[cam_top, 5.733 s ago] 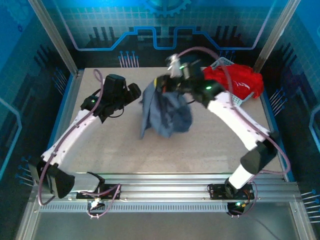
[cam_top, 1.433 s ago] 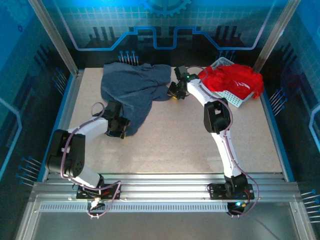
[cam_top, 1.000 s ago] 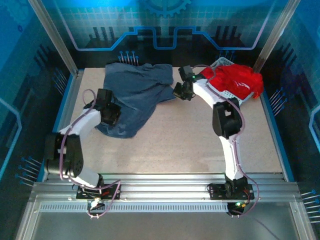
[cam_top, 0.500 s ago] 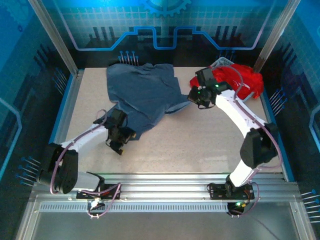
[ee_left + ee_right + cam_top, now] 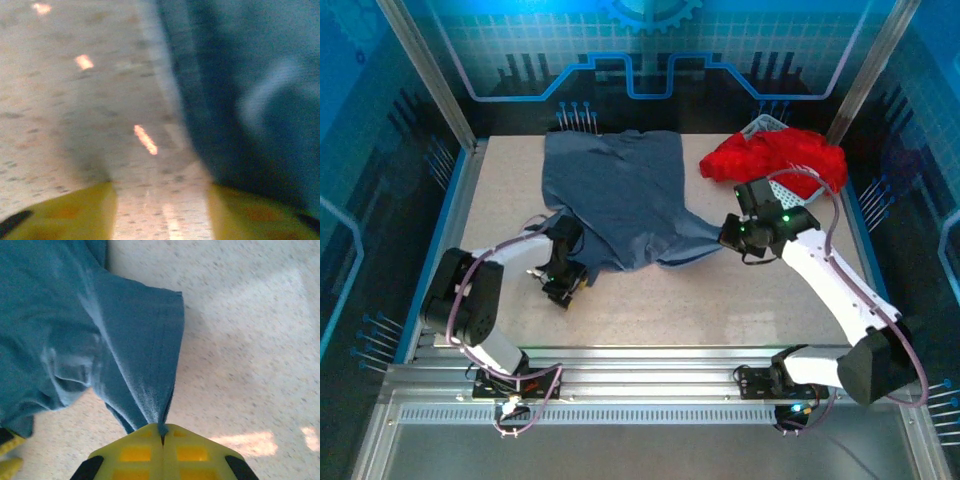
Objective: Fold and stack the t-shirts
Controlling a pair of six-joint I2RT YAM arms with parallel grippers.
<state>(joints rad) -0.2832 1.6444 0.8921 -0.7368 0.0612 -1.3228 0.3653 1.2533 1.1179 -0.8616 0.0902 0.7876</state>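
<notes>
Zero folds made and nothing stacked, as far as I can judge. Top external: the slate-blue t-shirt (image 5: 620,195) lies spread open but rumpled on the far-centre of the table (image 5: 720,300). The red cloth (image 5: 775,155) sits heaped on the white basket (image 5: 763,125) in the far right corner, and how many shirts it makes up cannot be told. So flattening is under way, with all folding and the whole red heap left to do. The right gripper (image 5: 726,238) sits at the shirt's near right corner, and the left gripper (image 5: 564,282) just beside its near left hem. Left wrist (blurred): the left gripper (image 5: 160,215) is parted, with bare table between its yellow fingers (image 5: 75,210). The blue cloth (image 5: 250,75) overlaps the right-hand one, and nothing is gripped. Right wrist: the right gripper (image 5: 162,439) is clenched, pads meeting on a pinched sleeve edge of the shirt (image 5: 75,325), with the cloth fanning away from it.
</notes>
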